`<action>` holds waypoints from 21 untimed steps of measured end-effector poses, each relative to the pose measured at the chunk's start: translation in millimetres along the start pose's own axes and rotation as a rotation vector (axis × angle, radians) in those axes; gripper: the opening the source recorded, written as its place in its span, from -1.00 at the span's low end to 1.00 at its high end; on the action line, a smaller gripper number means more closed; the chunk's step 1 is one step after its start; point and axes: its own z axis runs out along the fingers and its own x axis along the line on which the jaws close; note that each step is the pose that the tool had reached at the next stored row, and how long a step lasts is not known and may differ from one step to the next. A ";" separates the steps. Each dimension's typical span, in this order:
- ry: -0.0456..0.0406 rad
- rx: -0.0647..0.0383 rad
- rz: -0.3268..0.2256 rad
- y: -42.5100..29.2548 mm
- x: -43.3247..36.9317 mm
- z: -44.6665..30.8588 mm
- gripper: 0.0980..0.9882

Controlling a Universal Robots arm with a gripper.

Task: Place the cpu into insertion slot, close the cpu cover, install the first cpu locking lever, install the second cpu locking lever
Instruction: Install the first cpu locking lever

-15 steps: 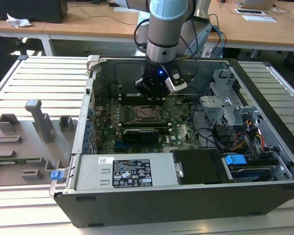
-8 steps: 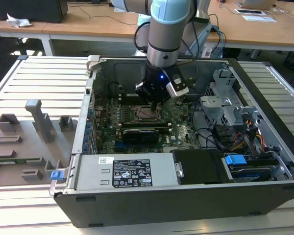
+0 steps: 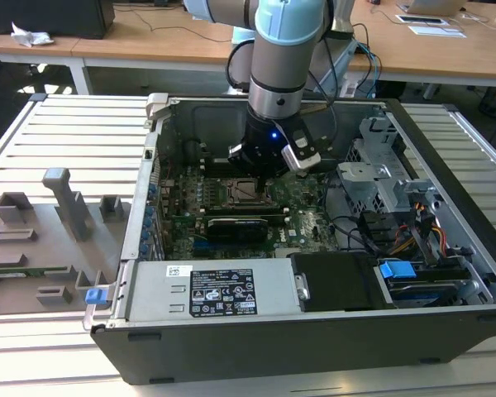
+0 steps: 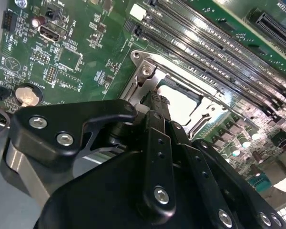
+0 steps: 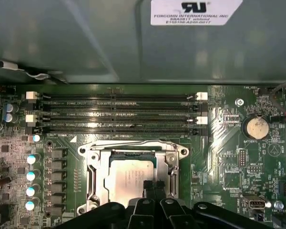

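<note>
From the exterior view, the arm reaches down into the open computer case (image 3: 446, 273), its gripper (image 3: 269, 161) low over the socket (image 3: 246, 192) on the motherboard (image 3: 310, 223). In the second wrist view, the fingertips (image 4: 158, 101) appear pressed together just above the cpu (image 4: 183, 106), holding nothing I can make out. In the first wrist view, the cpu (image 5: 126, 179) lies seated in its slot with the cpu cover (image 5: 131, 149) seemingly down around it; whether either locking lever is latched I cannot tell.
</note>
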 end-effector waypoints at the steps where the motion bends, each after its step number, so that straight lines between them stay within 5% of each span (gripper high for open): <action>1: 0.0001 0.001 0.000 0.0 0.0 -0.9 -0.97; 5: 0.0001 0.010 0.000 1.1 0.3 -24.5 -0.97; 21: 0.0002 0.015 0.000 2.7 0.8 -60.7 -0.97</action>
